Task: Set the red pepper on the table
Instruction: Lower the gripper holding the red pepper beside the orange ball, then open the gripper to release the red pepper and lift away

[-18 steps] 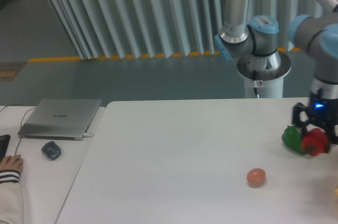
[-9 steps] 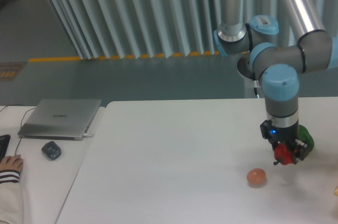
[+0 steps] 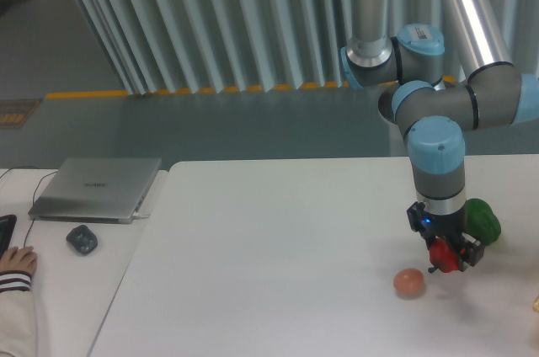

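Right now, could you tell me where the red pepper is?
The red pepper is held in the end effector at the right of the camera view, low over the table, between the orange-pink ball and the green pepper.

The red pepper (image 3: 444, 256) is bright red, the green pepper (image 3: 482, 220) dark green, the ball (image 3: 408, 282) orange-pink, and the table (image 3: 269, 264) plain white.
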Controlling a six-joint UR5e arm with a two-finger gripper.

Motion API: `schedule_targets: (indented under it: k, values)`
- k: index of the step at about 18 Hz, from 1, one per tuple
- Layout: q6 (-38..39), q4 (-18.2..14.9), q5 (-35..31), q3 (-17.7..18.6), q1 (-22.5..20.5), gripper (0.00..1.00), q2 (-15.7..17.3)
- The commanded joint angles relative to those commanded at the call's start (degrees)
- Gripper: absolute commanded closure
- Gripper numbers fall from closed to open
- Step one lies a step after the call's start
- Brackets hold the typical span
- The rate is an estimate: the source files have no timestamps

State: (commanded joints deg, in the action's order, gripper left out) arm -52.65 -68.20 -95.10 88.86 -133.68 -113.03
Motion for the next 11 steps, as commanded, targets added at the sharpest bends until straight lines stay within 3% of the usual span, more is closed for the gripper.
schedule_targets:
  k: [7,9,11]
  values:
    - [-1.5,0.6,-0.2,-0.1,-0.5,0.54,-1.2]
    - [-1.7,1.0,-0.2,-0.3,-0.6,0.35,-1.6]
    - [-2.0,1.1,-0.3,-0.4,-0.7,0.26,-1.5]
